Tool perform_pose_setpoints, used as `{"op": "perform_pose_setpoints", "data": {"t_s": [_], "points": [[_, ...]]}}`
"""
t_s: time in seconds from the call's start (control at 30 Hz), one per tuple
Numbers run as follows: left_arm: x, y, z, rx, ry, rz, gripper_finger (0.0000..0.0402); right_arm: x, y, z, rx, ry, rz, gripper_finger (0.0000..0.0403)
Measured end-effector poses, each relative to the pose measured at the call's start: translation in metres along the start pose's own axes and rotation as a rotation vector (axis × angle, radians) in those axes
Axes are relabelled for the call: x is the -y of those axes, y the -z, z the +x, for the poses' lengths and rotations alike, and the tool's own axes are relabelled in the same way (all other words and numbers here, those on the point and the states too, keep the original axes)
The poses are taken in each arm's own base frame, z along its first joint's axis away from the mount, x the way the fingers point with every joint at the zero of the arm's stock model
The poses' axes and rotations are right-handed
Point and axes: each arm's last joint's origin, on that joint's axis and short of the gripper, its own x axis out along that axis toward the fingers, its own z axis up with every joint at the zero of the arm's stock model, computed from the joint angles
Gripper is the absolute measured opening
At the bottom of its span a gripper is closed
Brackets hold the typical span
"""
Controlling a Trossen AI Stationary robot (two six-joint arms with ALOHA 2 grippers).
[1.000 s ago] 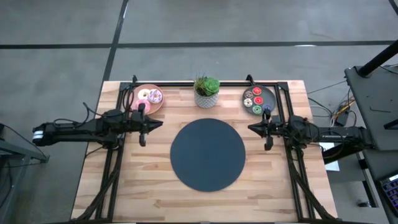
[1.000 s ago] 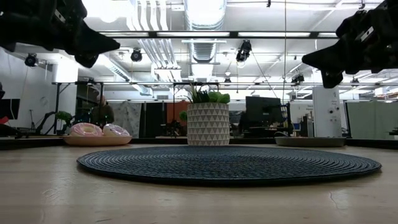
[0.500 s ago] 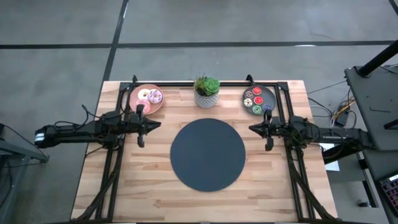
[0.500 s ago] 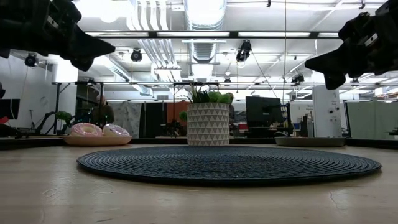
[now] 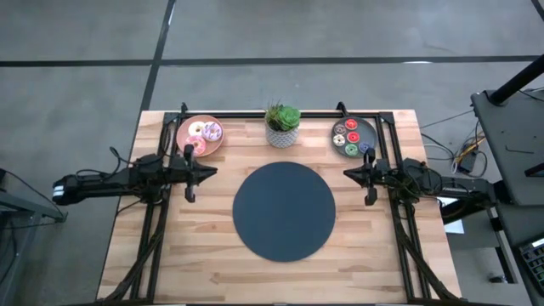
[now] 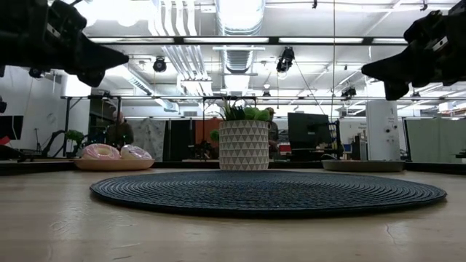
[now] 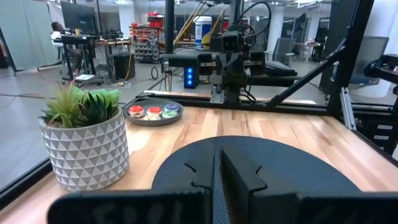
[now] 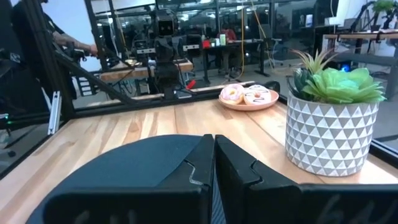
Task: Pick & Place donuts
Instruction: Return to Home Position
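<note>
Three larger frosted donuts (image 5: 204, 134) lie on a pink plate (image 5: 184, 127) at the table's far left; the right wrist view shows them too (image 8: 246, 94). Several tinier donuts (image 5: 350, 136) lie on a dark grey plate (image 5: 371, 134) at the far right, also in the left wrist view (image 7: 153, 112). My left gripper (image 5: 211, 172) hangs shut above the table, left of the dark round disc (image 5: 284, 212). My right gripper (image 5: 348, 175) hangs shut to the disc's right. Both point toward the disc and hold nothing.
A potted plant in a white patterned pot (image 5: 282, 126) stands at the far edge between the two plates. A black metal frame (image 5: 255, 115) runs along the far edge and both sides. The near half of the wooden table (image 5: 280, 276) is bare wood around the disc.
My left gripper has drawn back toward the table's left edge. My right gripper has drawn back a little toward the right edge. Both stay shut. The donuts and plates have not moved.
</note>
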Motion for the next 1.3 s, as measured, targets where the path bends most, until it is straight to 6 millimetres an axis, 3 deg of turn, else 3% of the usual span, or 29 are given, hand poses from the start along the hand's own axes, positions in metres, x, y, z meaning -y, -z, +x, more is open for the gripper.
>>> {"op": "perform_pose_setpoints", "data": {"t_s": [0.53, 1.3], "points": [[-0.001, 0.027, 0.002, 0.009, 0.003, 0.002, 0.0000, 0.000, 0.000, 0.000, 0.001, 0.003, -0.001, 0.0009], [-0.001, 0.037, 0.001, -0.085, 0.004, 0.029, 0.0000, 0.001, 0.005, 0.004, -0.068, 0.008, -0.039, 0.0009]]}}
